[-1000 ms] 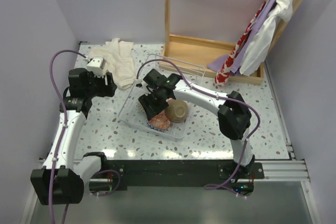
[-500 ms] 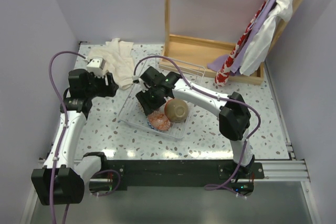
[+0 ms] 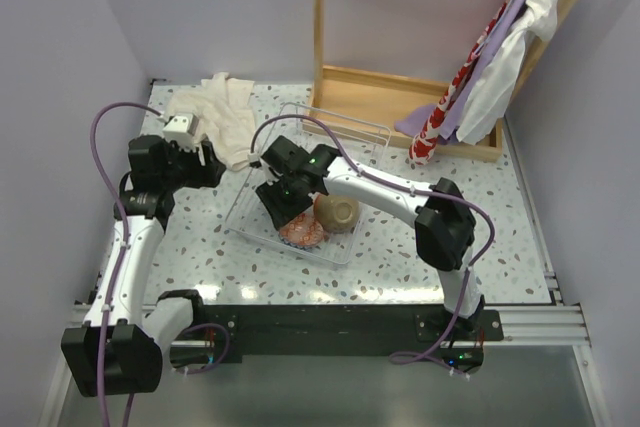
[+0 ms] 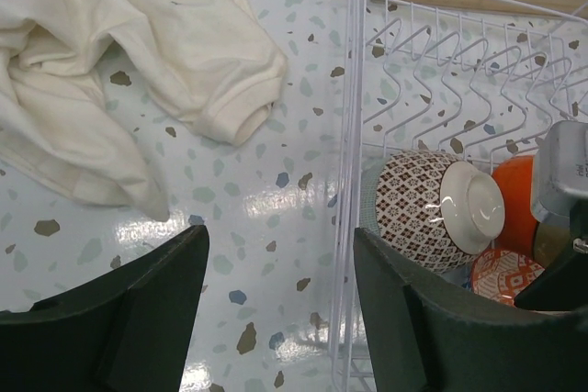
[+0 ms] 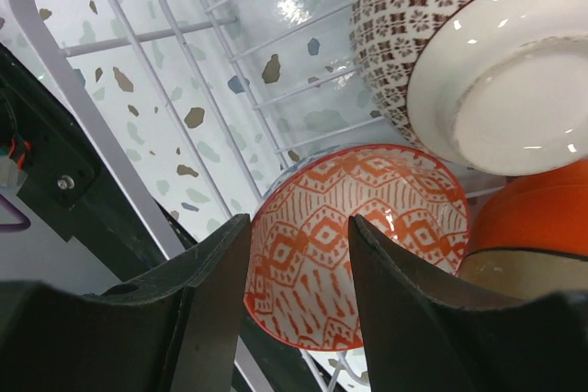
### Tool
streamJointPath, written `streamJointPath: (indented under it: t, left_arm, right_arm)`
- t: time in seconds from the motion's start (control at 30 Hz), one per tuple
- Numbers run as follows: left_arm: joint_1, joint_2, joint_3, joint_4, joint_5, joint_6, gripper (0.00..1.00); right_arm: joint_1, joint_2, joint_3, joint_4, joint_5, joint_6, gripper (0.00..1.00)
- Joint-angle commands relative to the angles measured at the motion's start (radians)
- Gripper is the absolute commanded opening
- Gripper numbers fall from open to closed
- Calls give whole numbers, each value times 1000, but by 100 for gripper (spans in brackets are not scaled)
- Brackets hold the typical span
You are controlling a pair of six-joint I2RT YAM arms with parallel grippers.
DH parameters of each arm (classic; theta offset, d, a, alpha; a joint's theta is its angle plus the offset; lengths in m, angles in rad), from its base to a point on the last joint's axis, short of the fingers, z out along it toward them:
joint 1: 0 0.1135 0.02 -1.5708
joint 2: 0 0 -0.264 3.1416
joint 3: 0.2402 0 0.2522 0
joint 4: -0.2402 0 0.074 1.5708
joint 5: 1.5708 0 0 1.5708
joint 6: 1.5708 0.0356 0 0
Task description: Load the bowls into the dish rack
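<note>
The dish rack (image 3: 345, 132) of thin wire sits mid-table and holds several bowls. In the right wrist view a brown-patterned bowl with a pale foot ring (image 5: 478, 71) lies on its side in the rack (image 5: 184, 43). Beside it are a glossy orange bowl (image 5: 537, 213) and an orange-patterned bowl (image 5: 386, 227). My right gripper (image 5: 299, 227) hangs open just above the orange-patterned bowl's left rim (image 3: 303, 234), next to a tan bowl (image 3: 340, 211). My left gripper (image 4: 280, 254) is open and empty over the table, at the rack's left rail (image 4: 349, 135), near the patterned bowl (image 4: 432, 213).
A crumpled white cloth (image 3: 225, 122) lies left of the rack, close to the left gripper (image 3: 200, 162). A wooden frame (image 3: 400, 97) stands behind the rack, with clothes (image 3: 500, 57) hanging at the back right. Walls close in on both sides.
My right gripper has shifted a little left and nearer inside the rack, and its jaws have narrowed slightly. The left arm has hardly moved.
</note>
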Motion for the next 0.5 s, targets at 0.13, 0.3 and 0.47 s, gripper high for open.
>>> streamJointPath:
  t: [0.13,0.3,0.47]
  left_arm:
    - [12,-14,-22,62,39,-27,69]
    - [12,-26,-47,77,51,-33,69]
    - [12,-36,-53,77,56,-36,69]
  right_arm:
    - [38,-32,-19,-50,13,-2,55]
    - [52,-41,-48,-50,10,-17,55]
    - [63,-49,-71,-48,20,-16,24]
